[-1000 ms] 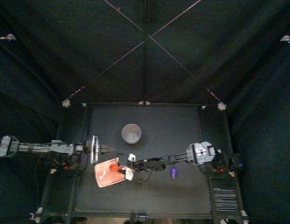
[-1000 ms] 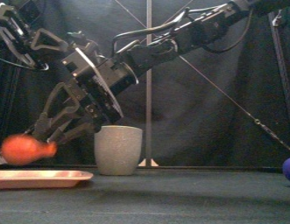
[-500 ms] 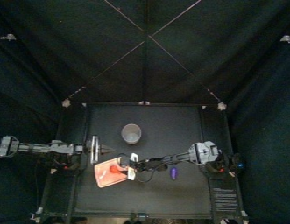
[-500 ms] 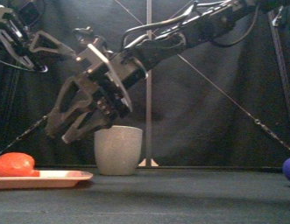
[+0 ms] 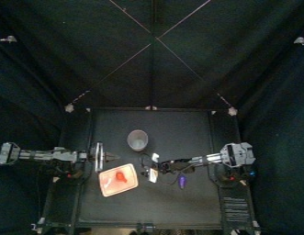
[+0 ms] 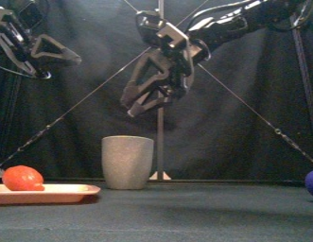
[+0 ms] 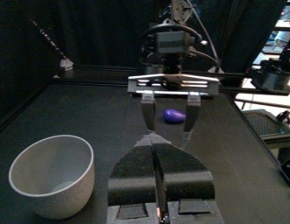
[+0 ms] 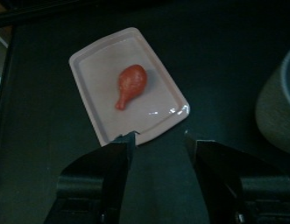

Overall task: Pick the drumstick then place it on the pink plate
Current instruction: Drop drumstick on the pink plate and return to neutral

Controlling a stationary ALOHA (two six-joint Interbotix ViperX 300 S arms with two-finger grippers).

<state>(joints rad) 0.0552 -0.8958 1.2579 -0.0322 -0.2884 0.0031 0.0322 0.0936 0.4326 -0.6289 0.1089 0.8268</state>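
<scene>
The orange-red drumstick lies on the pink plate at the table's front left, with nothing holding it. My right gripper hangs open and empty well above the table, up and to the right of the plate, in front of the grey cup. My left gripper rests high at the left, shut on nothing.
A tall grey speckled cup stands behind and to the right of the plate. A small purple toy lies at the right of the table.
The right gripper let the drumstick go onto the plate, opened, then rose and drew back to the right. The left arm has not moved.
</scene>
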